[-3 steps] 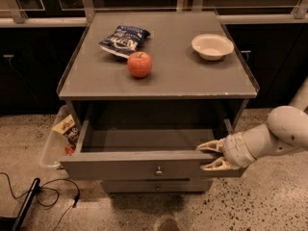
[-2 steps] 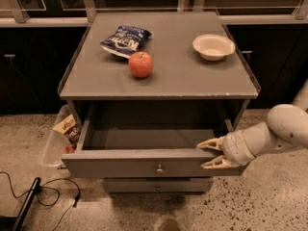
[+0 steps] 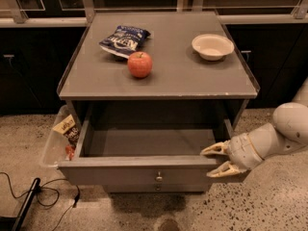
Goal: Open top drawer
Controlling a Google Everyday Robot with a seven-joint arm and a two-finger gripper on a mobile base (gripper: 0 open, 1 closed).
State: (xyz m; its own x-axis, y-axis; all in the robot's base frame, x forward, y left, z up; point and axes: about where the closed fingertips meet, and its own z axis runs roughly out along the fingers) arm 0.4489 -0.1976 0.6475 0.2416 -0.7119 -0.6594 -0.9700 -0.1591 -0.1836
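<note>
The drawer (image 3: 115, 174) stands open under the grey counter (image 3: 192, 81) (apple (image 3: 140, 64), bowl (image 3: 212, 46), bag (image 3: 124, 40)), above a speckled floor (image 3: 269, 206). The gripper (image 3: 219, 160) is at its front right corner, fingers spread.

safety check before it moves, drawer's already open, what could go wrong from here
The gripper sits at the right end of the front of the top drawer, fingers spread across its edge; pulling further off-centre may skew or overextend it. The clear bin of snacks stands close by the drawer's left side and may get nudged.

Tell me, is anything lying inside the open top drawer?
No, the top drawer shows only its bare grey floor, while the gripper sits at the right end of its front.
</note>
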